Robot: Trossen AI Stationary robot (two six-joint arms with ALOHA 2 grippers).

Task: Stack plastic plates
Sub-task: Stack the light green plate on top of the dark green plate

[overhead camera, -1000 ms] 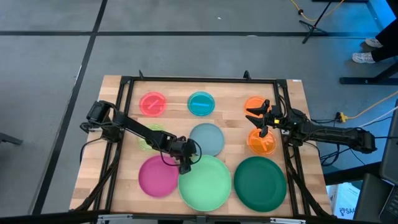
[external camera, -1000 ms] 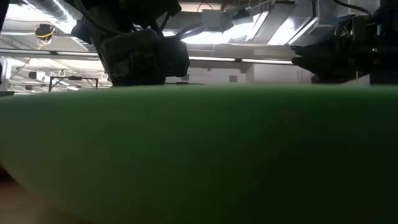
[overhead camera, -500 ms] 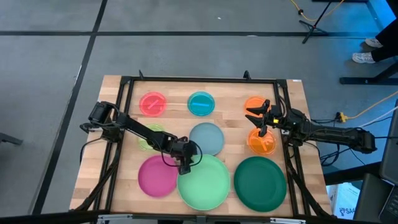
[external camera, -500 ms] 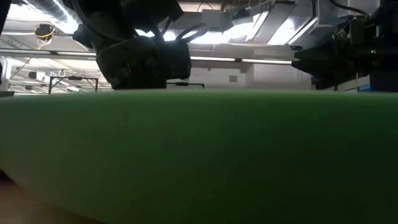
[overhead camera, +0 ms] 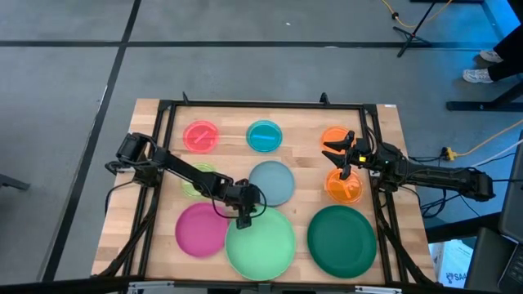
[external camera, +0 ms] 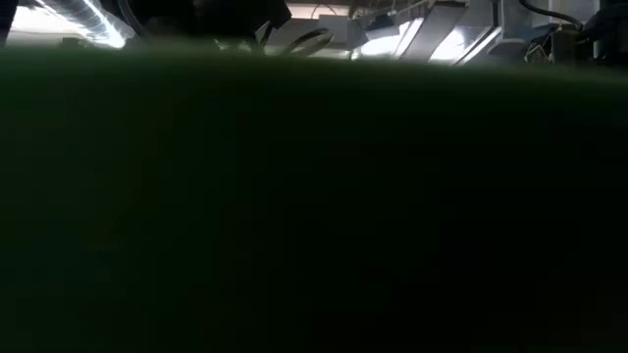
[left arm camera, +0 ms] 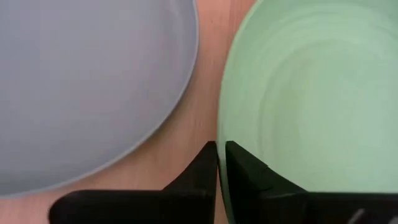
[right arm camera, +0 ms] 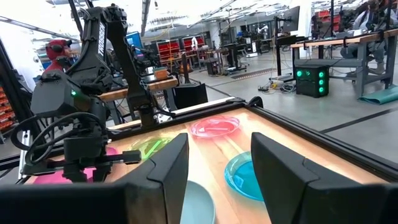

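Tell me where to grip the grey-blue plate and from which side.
Pinch the grey-blue plate at its thin rim on the side nearest the left gripper, coming from above. It lies flat on the table, and that edge looks clear of the mint plate.

Workshop floor and surroundings, seen around a wooden table (overhead camera: 155,110).
Grey floor (overhead camera: 245,49) crossed by dark lines; yellow cable (overhead camera: 482,145) trailing at the table's side; stand legs (overhead camera: 413,28) at the far corner; workbenches (right arm camera: 336,43), red racks (right arm camera: 171,48), a green-lit box (right arm camera: 311,78) and bright ceiling lights (external camera: 432,39) fill the open hall beyond.
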